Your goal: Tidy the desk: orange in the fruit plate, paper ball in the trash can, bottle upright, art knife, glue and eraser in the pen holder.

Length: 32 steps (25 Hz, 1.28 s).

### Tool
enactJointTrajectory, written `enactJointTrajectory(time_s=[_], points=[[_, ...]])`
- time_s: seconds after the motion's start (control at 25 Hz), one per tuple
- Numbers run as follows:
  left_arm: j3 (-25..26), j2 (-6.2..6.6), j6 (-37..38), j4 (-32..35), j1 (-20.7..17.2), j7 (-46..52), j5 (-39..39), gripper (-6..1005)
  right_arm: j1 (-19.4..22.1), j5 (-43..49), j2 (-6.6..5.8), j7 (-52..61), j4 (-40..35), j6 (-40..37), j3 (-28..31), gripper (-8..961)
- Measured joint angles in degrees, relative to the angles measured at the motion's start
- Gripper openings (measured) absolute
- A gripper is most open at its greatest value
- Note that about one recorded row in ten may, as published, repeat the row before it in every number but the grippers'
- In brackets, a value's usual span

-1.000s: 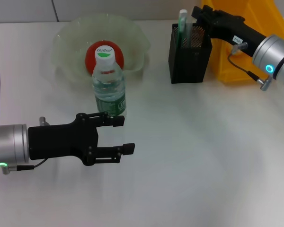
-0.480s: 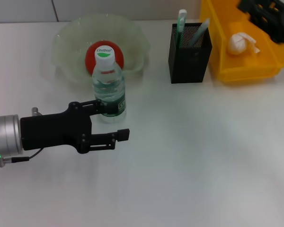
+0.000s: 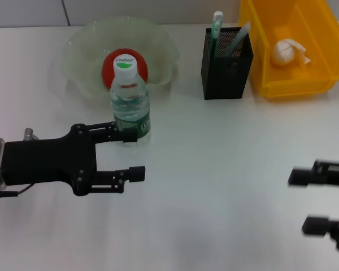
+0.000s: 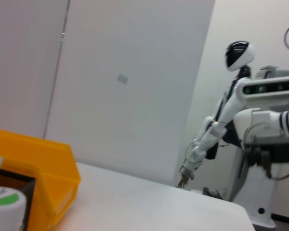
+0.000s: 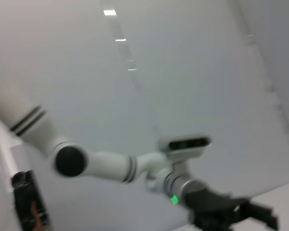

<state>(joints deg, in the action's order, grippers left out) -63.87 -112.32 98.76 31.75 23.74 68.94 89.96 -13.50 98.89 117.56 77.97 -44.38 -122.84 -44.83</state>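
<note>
- The white table (image 3: 214,186) fills the head view, with every task thing gathered along its far side.
- Far right, the yellow bin (image 3: 291,51) sits with the paper ball (image 3: 285,52) lying inside it.
- Far left, the pale green plate (image 3: 85,51) holds the orange (image 3: 108,69), which shows behind the bottle's cap.
- The left hand (image 3: 134,153) hovers low at the near left, its black body reaching in from the left edge.
- Its fingers (image 3: 137,173) are spread wide and it has hold of nothing; the far finger's tip lies right at the bottle's base, and whether it touches I cannot tell.
- The bottle (image 3: 130,104) stands upright just in front of the plate, white cap with a green mark on top, green label around its lower half.
- The black mesh holder (image 3: 226,68) stands between the plate and the bin, just beside the bin.
- Two slim green-and-white things (image 3: 217,25) poke up out of the holder; which they are I cannot tell.
- The right hand (image 3: 311,200) is at the near right edge, well apart from everything, two black fingertips (image 3: 300,176) spread apart with nothing between them.
- In the left wrist view, the bottle's cap (image 4: 6,204) shows with the bin (image 4: 43,168) behind it.
</note>
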Motion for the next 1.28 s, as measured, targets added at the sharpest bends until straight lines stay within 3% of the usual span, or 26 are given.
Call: enactJointTrajectory(time_s=[0.16,0.4,1.28], points=[[-0.07,0.13,2.11,0.16,0.35,0.32,0.16,783,0.27,1.78,1.26,-1.96,0.67,1.94,-0.25,678],[-0.38,-0.28,2.42,0.23,0.65,0.62,0.77,783,-0.98,2.73,1.18,-2.13,2.09,2.47,-0.51,678],[-0.47,-0.02,2.59,0.24,1.05,0.81,0.84,783,-3.04,3.07,0.89,-2.13,4.33,5.91,-0.01,678]])
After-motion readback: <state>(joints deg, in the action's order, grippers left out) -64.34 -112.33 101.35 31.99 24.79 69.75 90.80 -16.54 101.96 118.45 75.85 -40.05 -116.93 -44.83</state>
